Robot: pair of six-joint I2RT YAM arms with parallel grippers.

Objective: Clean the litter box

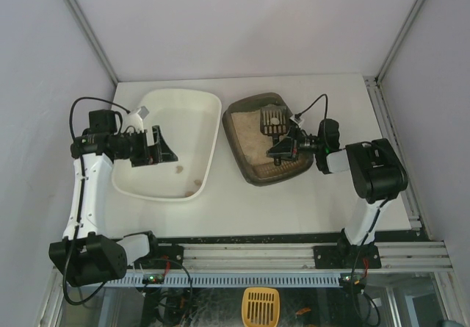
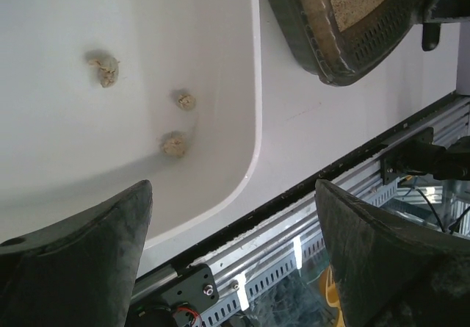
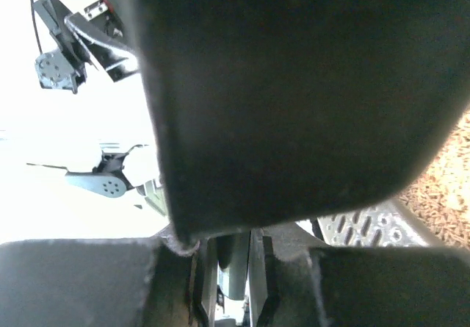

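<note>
The dark grey-brown litter box (image 1: 250,167) with beige litter sits right of the table's centre. It also shows in the left wrist view (image 2: 334,55). A dark slotted scoop (image 1: 273,120) lies over the litter at the box's far side. My right gripper (image 1: 283,149) is over the box and shut on the scoop's handle. In the right wrist view the scoop (image 3: 294,84) fills most of the frame above the right gripper (image 3: 235,250), with litter (image 3: 448,187) at the right. My left gripper (image 1: 158,147) is open and empty over the white tray (image 1: 209,101); it also shows in the left wrist view (image 2: 235,257).
Three small litter clumps (image 2: 173,145) lie in the white tray (image 2: 253,84). The metal rail (image 1: 279,253) runs along the table's near edge. A yellow scoop (image 1: 261,305) lies below the table. Walls close the left, back and right sides.
</note>
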